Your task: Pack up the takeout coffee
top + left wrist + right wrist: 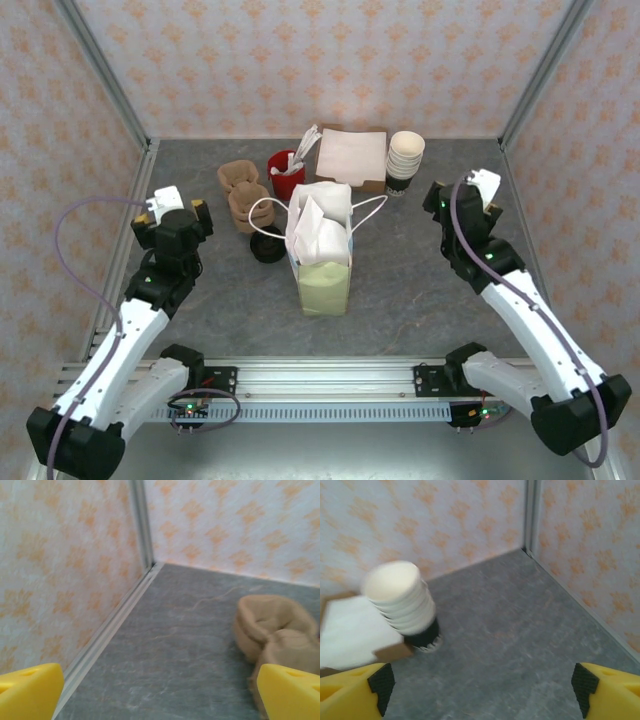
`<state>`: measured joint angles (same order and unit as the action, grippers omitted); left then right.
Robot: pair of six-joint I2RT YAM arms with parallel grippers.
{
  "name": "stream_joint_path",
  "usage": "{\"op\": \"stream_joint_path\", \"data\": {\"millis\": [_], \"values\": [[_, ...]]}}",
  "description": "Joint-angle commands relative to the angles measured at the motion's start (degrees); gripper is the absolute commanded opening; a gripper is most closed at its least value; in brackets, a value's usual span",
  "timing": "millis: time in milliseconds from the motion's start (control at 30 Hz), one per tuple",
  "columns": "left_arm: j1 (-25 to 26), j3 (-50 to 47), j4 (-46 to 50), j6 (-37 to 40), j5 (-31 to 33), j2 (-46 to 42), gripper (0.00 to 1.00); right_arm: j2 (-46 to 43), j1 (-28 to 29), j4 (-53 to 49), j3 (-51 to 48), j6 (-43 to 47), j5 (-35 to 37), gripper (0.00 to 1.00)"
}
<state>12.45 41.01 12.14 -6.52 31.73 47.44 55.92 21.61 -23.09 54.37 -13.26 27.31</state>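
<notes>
The takeout coffee is hidden from me. A tall white paper bag [322, 245] with string handles stands open in the middle of the table, crumpled white paper showing in its mouth. My left gripper [180, 208] hovers open near the left wall; its yellow fingers [30, 690] are spread wide over bare table. My right gripper [458, 193] is open too, at the right of the cream cup stack, with nothing between its fingers [607, 690].
A loose black lid [267, 247] lies left of the bag. Brown pulp carriers [240, 195] [275, 630], a red cup [287, 173] with utensils, a napkin box [351, 157] [350, 630] and stacked cream cups [405, 158] [400, 597] line the back.
</notes>
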Motion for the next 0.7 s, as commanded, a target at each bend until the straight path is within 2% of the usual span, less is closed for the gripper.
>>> {"op": "stream_joint_path", "data": {"millis": [0, 100, 167, 300, 333, 367, 467, 567, 667], "values": [[-3.5, -6.1, -11.6, -2.0, 0.3, 1.3, 1.00, 1.6, -3.0, 16.5, -9.1, 4.9, -0.9, 0.99], [-7.7, -14.0, -20.5, -2.2, -3.5, 3.3, 1.00, 7.1, -5.5, 27.0, -15.5, 8.2, 1.1, 0.99], [-10.1, -17.5, -24.9, -4.1, -5.0, 5.4, 1.00, 11.5, -8.2, 31.5, -17.6, 8.1, -0.5, 0.99], [-11.0, -20.8, -36.3, -2.8, -7.1, 12.1, 1.00, 19.8, -9.8, 47.1, -22.7, 12.7, -1.9, 0.99], [-11.0, -21.0, -38.5, -2.5, -7.1, 14.0, 1.00, 20.2, -9.8, 43.9, -21.2, 13.4, -1.9, 0.99], [-11.0, -21.3, -41.4, -1.5, -8.2, 16.2, 1.00, 20.7, -10.3, 45.4, -21.1, 14.7, -2.2, 0.99], [-11.0, -21.8, -49.3, 0.1, -11.5, 22.7, 1.00, 21.2, -11.5, 55.7, -25.1, 19.4, -6.0, 0.99], [-11.1, -22.2, -56.4, 0.8, -15.2, 29.1, 1.00, 20.1, -13.8, 53.8, -25.1, 17.7, -10.8, 0.99], [-11.0, -21.9, -60.9, 3.0, -20.2, 34.8, 1.00, 19.7, -14.2, 55.3, -27.1, 17.8, -11.7, 0.99]]}}
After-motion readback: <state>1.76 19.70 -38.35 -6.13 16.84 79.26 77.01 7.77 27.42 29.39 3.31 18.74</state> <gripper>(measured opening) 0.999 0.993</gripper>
